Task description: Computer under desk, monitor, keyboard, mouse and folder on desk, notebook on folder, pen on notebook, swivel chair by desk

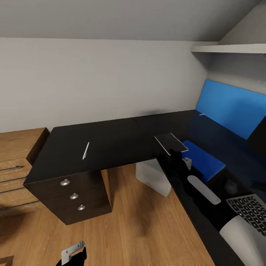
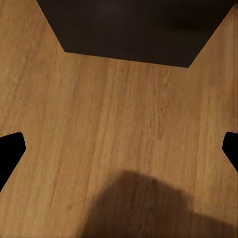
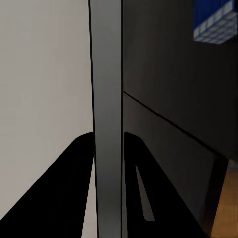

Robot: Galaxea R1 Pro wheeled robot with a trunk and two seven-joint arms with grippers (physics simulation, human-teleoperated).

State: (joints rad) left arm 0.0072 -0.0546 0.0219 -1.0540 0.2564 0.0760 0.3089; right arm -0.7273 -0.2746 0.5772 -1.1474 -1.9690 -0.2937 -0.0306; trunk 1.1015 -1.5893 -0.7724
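Notebook (image 1: 171,143) up off the black desk (image 1: 111,142), pinched at its near edge by the right gripper (image 1: 176,153), hanging just above the inner corner of the L. Seen edge-on through the right wrist camera: thin grey slab (image 3: 108,119) squeezed between two dark fingers (image 3: 79,163), jaws narrow and closed right against it. Blue folder (image 1: 204,159) flat on the desk just beyond the gripper, near the blue back panel (image 1: 232,105). Pen (image 1: 85,150) lying alone on the left wing of the desk, well apart from the notebook. Keyboard (image 1: 249,211) at the right edge, dark keys on silver. Black mouse (image 1: 231,186) hard to make out against the glossy top, between folder and keyboard. Pale computer tower (image 1: 152,176) standing on the floor under the desk. Black three-drawer cabinet (image 1: 74,195) with round silver knobs under the left wing. Left gripper (image 1: 72,255) low at the bottom of the head view, over oak floor (image 2: 119,129); black fingertips (image 2: 10,148) at opposite edges of its wrist picture, jaws wide, nothing between them.
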